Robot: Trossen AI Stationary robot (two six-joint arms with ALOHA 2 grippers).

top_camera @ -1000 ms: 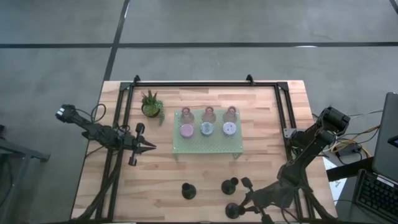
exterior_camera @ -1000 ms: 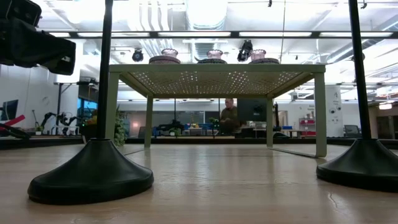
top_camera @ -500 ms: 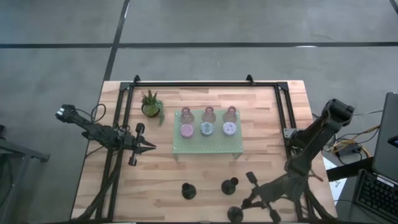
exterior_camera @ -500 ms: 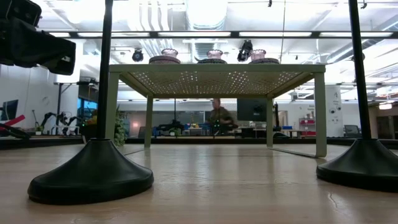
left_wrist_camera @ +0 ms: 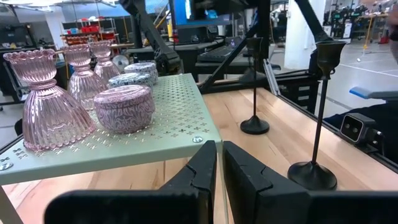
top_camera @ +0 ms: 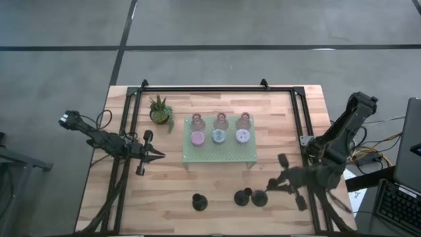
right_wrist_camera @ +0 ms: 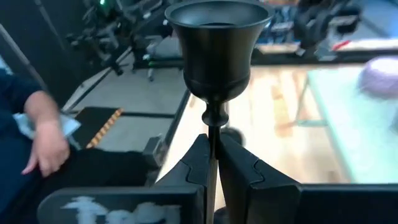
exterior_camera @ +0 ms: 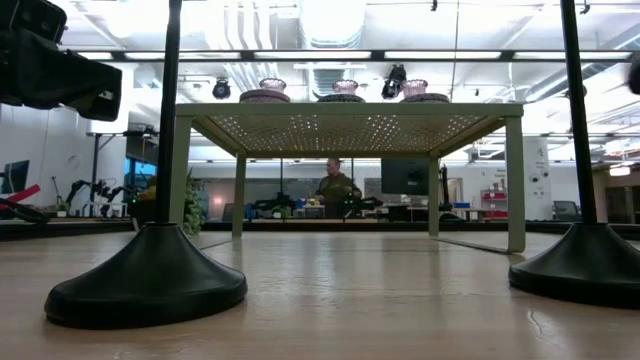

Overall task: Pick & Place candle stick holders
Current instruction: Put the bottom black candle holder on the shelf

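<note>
Six candle stick holders show in all. Three stand on the pale green perforated tray near the middle of the wooden surface: pinkish clear glass holders in a row at the tray's 12 o'clock edge, and in front of them are three round lidded tins, pale pink, blue-grey and lilac. All three holders stand upright.

Three are black with knobbed stems. Two black holders stand upright on the surface toward 6 o'clock of the tray, one at about 7 o'clock and the other at about 5 o'clock. The third black holder is in the right hand, whose fingers are closed narrowly on its thin stem; its long axis is upright, cup on top. In the high view that hand is blurred, at about 4 o'clock of the tray, just beside the 5 o'clock holder.

The left hand waits at the tray's 9 o'clock, fingers nearly together and holding nothing.

One small green potted plant stands at the tray's 10 o'clock. One person shows in the room beyond.
</note>
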